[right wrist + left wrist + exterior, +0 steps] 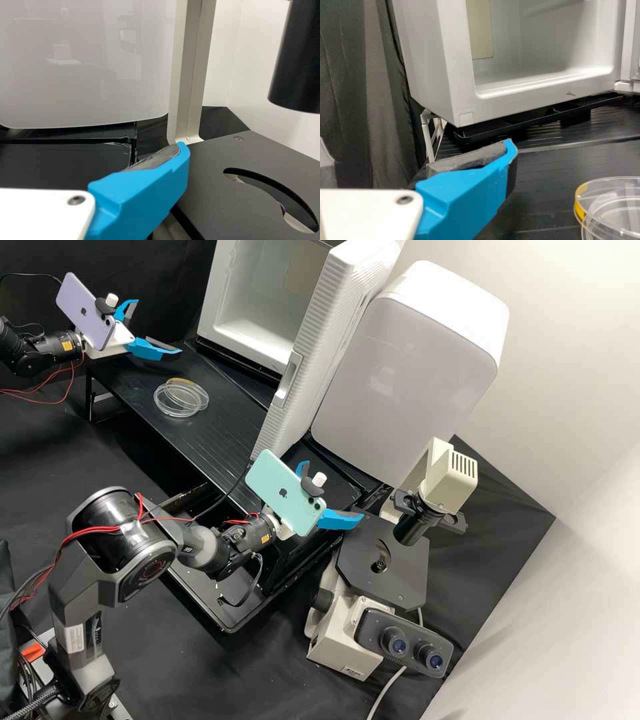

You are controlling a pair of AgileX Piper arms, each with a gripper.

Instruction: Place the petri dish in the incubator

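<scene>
- The petri dish (181,397) was seen lying flat on the black bench (220,440), in front of the incubator (217,287) and apart from it; it was touched by neither gripper.
- The dish was judged to be light, stiff and slick: clear thin plastic with a shallow wall, and probably a loose lid. A hold across the rim from two opposite sides was thought best, with modest pressure and the dish kept level, so that the lid would not be shed.
- The left gripper (160,349) was held above the bench's far end, near the dish and to one side of it. Nothing was seen in it, and whether it was open or closed could not be told.
- The right gripper (347,517) was stationed over the edge of the microscope stage (383,560), well apart from the dish. Nothing was seen in it either, and it was fully open.
- The incubator was found with its door (320,327) swung open and its white chamber exposed; a raised lip at the chamber's front would have to be cleared.
- The open door stood between the dish and a second white cabinet (413,360), so the near side of the approach was narrowed.
- The microscope (373,633) was set beside the bench, out of the dish's likely path.
</scene>
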